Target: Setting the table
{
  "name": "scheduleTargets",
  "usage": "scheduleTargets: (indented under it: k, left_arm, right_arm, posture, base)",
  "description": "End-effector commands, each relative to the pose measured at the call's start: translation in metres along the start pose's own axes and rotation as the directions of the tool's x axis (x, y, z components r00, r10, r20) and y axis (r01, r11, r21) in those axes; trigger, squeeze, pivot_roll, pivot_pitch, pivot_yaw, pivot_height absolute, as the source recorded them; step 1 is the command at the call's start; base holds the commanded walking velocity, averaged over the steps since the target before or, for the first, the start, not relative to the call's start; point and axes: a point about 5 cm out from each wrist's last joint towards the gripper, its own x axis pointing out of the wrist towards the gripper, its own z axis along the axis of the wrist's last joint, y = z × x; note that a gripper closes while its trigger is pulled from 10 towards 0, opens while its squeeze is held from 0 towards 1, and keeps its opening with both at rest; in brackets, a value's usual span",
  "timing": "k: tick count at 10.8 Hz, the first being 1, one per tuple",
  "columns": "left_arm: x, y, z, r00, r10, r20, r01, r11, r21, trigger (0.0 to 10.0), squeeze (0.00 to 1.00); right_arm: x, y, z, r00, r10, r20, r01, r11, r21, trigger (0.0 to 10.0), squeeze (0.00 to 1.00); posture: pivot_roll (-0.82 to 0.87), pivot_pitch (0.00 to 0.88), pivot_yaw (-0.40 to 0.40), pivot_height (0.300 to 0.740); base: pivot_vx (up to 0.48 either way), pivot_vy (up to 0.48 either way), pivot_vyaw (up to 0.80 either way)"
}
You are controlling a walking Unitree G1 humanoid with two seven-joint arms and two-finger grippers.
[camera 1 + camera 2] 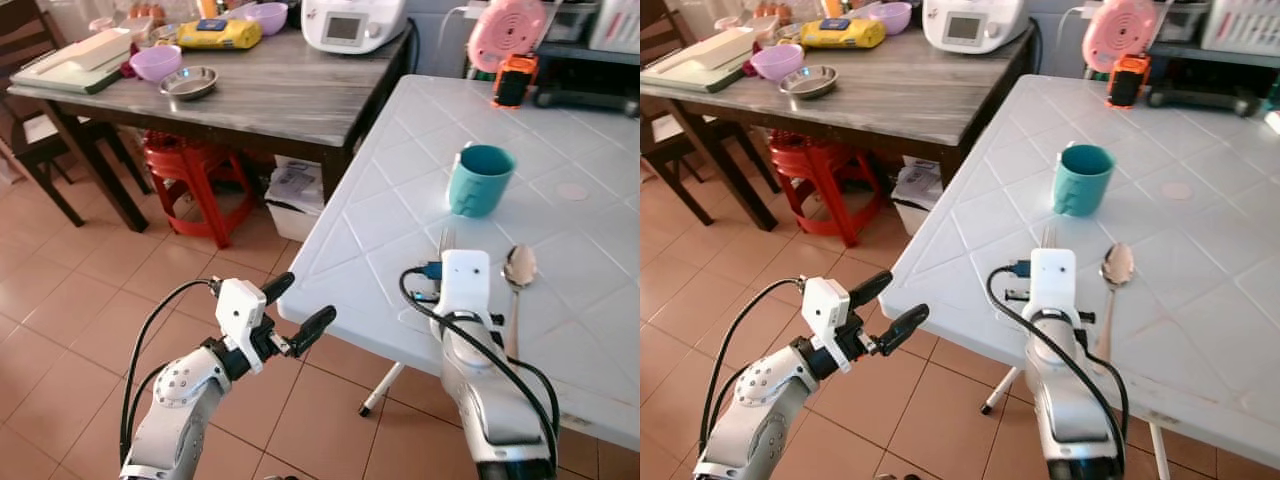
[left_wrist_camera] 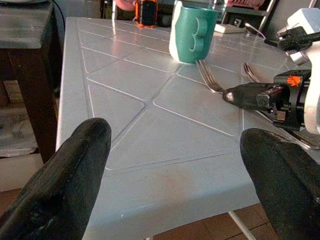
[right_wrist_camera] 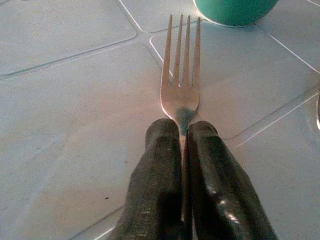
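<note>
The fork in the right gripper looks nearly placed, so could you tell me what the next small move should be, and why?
Probably open the right gripper and back it away. Its fingers are shut on the fork, which lies low along the white table beside the spoon, tines toward the teal mug. The left gripper hangs open off the table's edge.

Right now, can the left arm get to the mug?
Probably not. The left gripper hangs open off the table edge; the mug stands well inboard, though the right gripper with the fork sits to the right of the way there.

Two silver arms, white wrist housings, black looping cables; long black fingers (image 1: pixel 312 329), blue plug at right wrist
</note>
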Motion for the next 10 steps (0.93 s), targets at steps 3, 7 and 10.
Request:
scheduleTargets:
  k: [3, 7, 10]
  left_arm:
    - [0.003, -0.002, 0.008, 0.998, -0.062, 0.017, 0.061, 0.998, 0.028, 10.0, 0.00]
    - [0.004, 0.006, 0.005, 1.000, -0.023, -0.007, 0.023, 0.997, 0.076, 10.0, 0.00]
    - [0.013, 0.025, 0.007, 0.987, 0.159, 0.017, -0.160, 0.976, 0.146, 10.0, 0.00]
  right_arm:
    - [0.004, -0.017, -0.028, 0.995, -0.043, -0.092, 0.040, 0.999, -0.031, 0.0, 0.00]
    - [0.013, -0.011, -0.016, 0.999, -0.011, -0.041, 0.009, 0.999, -0.041, 0.0, 0.00]
    - [0.021, 0.000, 0.010, 0.998, 0.026, 0.056, -0.025, 1.000, -0.015, 0.0, 0.00]
  posture:
    - [-0.08, 0.093, 0.111, 0.740]
    - [-0.09, 0.092, 0.106, 0.740]
    - [-0.08, 0.092, 0.096, 0.740]
  base:
    - [0.000, 0.000, 0.00]
    - [0.000, 0.000, 0.00]
    - [0.000, 0.000, 0.00]
